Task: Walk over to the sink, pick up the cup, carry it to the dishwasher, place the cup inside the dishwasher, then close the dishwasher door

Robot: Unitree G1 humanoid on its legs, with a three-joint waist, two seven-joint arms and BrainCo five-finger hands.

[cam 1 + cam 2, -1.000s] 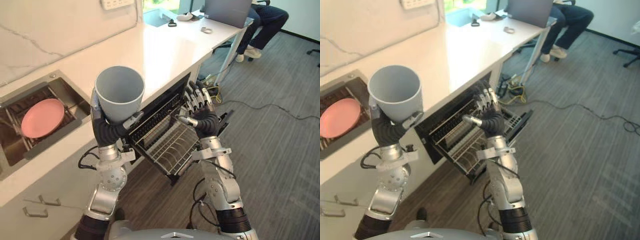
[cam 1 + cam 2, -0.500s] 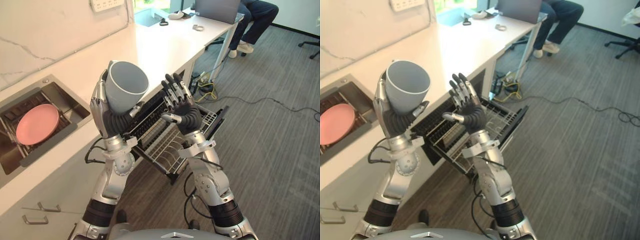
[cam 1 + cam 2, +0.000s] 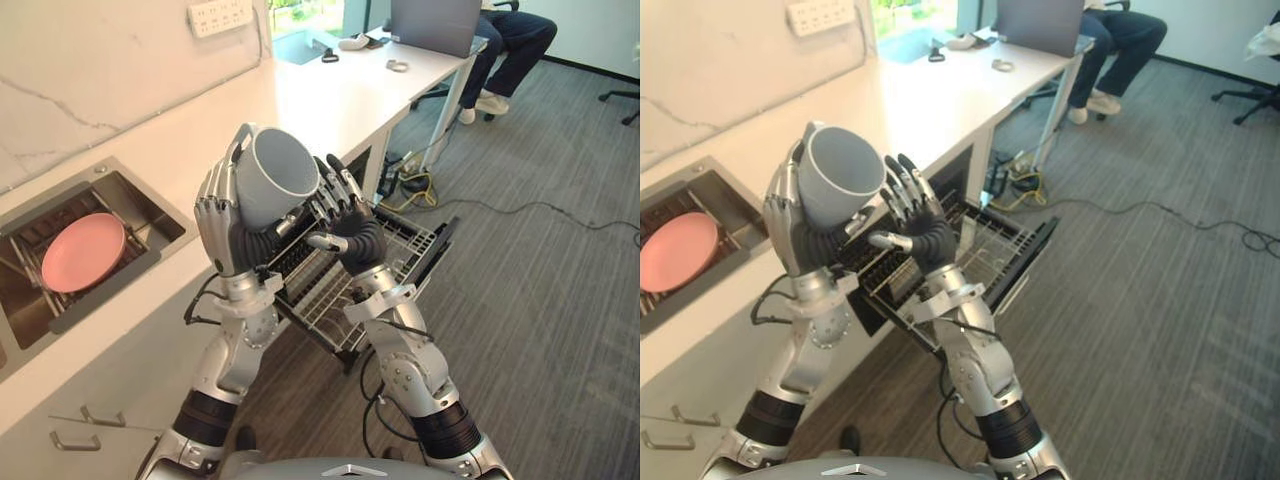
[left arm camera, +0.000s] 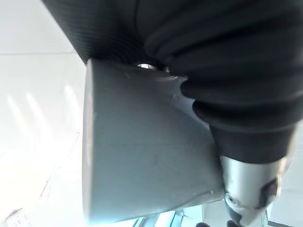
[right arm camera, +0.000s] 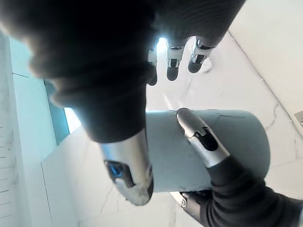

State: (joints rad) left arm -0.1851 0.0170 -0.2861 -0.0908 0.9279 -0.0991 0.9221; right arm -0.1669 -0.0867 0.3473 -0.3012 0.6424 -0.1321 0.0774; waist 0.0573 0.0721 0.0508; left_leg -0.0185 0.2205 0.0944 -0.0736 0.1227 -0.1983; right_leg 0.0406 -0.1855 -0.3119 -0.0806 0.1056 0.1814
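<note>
Mid-frame, the left hand [image 3: 216, 210] clasps the tilted cup [image 3: 280, 178]; the right hand [image 3: 352, 232], fingers straight, stands just beside it. Pass it to the right hand, left grip firm until the right has closed on it.

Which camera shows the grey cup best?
The left eye view: the whole cup, tilted, mouth open to the camera, in the left robot hand. The right eye view shows the same; the wrist views catch its outer wall, very close.

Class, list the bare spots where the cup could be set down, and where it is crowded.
Free: white countertop between sink and laptop; the pulled-out rack beside the right hand. Crowded: sink, holding a pink plate; desk end by the laptop.
</note>
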